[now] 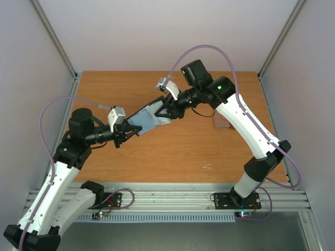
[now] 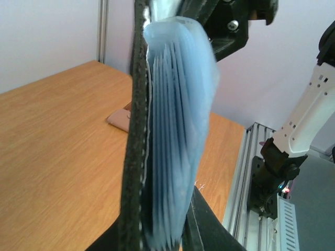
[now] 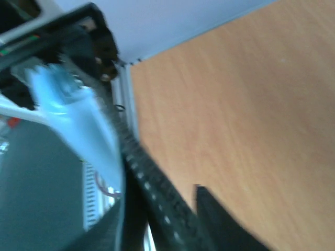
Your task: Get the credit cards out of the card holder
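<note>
Above the middle of the orange-brown wooden bench (image 1: pixel 157 157), the flat black card holder with pale blue-grey pockets (image 1: pixel 146 119) is held aloft. Its 8 o'clock end is clamped by the left pincer (image 1: pixel 127 133). The right pincer (image 1: pixel 166 111) is set at its 2 o'clock end; whether it grips cannot be told. A small brown wallet-like piece (image 1: pixel 224 123) is seen lying at 3 o'clock.

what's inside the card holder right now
Stacked pale blue pockets show inside the card holder, seen edge-on. No card is distinguishable; whatever sits in the pockets is covered by them.
</note>
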Controlling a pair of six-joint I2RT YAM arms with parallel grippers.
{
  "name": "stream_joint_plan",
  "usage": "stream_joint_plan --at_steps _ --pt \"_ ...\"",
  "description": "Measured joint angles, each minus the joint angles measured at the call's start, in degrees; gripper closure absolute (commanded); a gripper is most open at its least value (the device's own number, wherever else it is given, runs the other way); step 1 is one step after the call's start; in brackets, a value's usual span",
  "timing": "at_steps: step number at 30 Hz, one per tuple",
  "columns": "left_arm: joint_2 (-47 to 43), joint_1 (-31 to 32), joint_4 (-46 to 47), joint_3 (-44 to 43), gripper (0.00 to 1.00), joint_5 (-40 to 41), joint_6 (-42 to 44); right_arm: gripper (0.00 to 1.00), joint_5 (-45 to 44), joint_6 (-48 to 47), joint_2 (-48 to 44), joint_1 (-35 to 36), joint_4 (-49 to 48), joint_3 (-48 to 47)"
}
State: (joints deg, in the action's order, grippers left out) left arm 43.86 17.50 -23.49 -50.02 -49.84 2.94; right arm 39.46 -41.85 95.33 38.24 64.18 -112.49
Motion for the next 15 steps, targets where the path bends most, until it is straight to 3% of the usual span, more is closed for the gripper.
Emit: stream_joint_plan --at_steps 2,4,13,15 --pt "0.0 0.0 1.25 0.0 0.72 -0.24 -1.55 0.99 3.43 0.7 0.07 0.0 0.31 -0.52" --pt "0.0 -0.07 2.58 0.04 0.61 -0.42 -3.48 0.99 5.6 1.68 -0.04 -0.42 0.09 -0.59" --pt "-2.27 0.0 13.03 0.7 0.69 -4.59 -9.51 0.99 13.38 9.38 -2.84 -7.89 -9.2 5.46" --pt "-2.25 0.0 14.82 0.85 0.66 -5.05 -10.21 0.99 14.49 10.32 -3.1 -7.74 -10.62 5.46"
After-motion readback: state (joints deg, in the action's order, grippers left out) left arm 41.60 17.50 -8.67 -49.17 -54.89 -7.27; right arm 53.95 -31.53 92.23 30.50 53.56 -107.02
